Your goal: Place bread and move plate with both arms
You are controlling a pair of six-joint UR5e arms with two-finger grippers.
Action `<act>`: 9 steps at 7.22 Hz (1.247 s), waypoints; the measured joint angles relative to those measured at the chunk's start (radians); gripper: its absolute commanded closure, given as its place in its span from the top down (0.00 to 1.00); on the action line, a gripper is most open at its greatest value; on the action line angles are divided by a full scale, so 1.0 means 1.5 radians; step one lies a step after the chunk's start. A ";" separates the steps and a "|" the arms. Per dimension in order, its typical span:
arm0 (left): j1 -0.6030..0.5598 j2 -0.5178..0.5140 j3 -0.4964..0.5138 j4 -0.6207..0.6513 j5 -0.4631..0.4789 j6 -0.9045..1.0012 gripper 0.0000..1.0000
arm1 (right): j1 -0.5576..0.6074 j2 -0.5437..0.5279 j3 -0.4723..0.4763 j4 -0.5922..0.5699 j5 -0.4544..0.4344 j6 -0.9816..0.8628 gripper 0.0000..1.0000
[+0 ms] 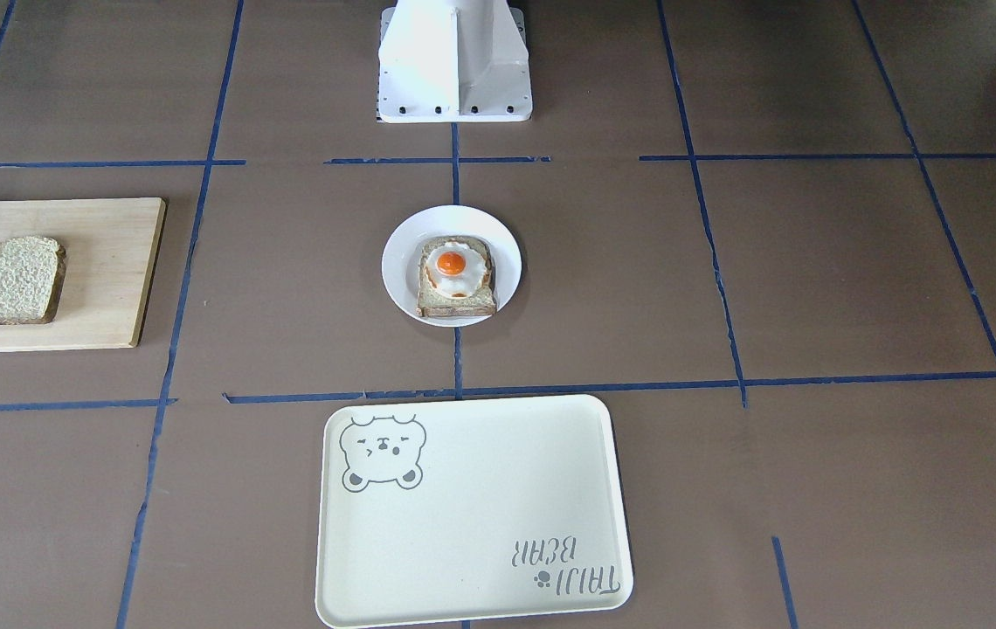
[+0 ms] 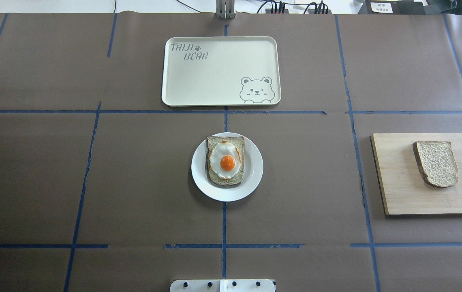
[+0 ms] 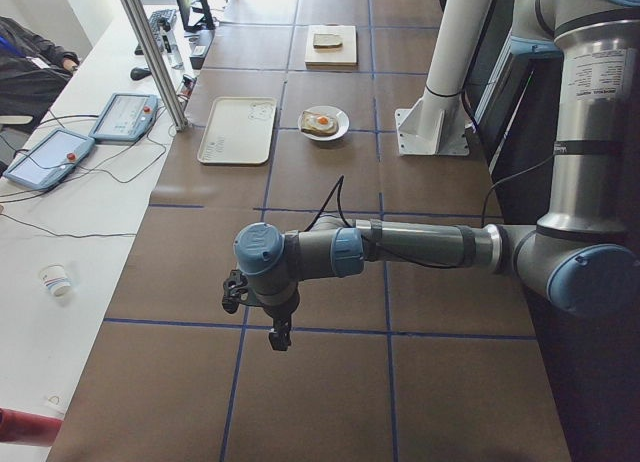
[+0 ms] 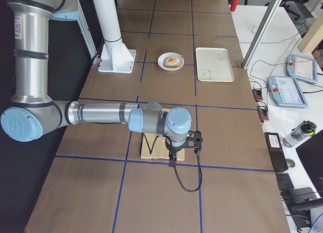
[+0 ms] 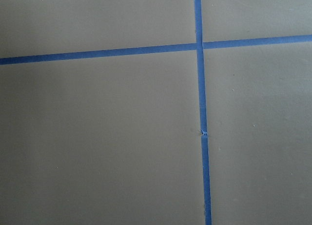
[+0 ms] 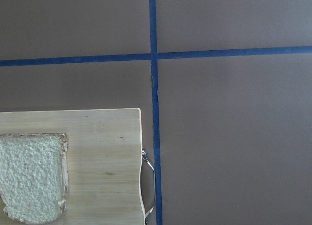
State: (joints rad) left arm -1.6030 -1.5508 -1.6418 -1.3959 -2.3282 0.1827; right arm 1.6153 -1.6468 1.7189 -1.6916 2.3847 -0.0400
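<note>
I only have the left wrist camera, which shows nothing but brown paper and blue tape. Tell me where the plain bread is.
Observer: The bread lies flat on a wooden board on the robot's right side of the table.
Operator: Now give me the plate.
Observer: The plate sits at the table's centre, carrying a second slice under a fried egg.
Operator: Report the tray too.
Observer: The tray lies beyond the plate, farther from the robot's base, with a gap of table between them.
</note>
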 measured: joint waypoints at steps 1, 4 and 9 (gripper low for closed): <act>0.000 -0.001 -0.003 0.000 0.001 0.000 1.00 | -0.003 0.018 0.001 0.000 0.001 0.001 1.00; -0.001 0.000 -0.004 -0.026 0.002 -0.004 1.00 | -0.027 0.062 0.005 0.005 0.026 0.053 1.00; -0.001 0.003 -0.004 -0.041 -0.001 -0.005 1.00 | -0.162 -0.037 0.012 0.349 0.034 0.412 1.00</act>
State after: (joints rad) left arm -1.6042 -1.5468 -1.6475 -1.4579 -2.3296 0.1747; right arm 1.3730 -1.7019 1.7372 -1.1674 2.4353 0.5777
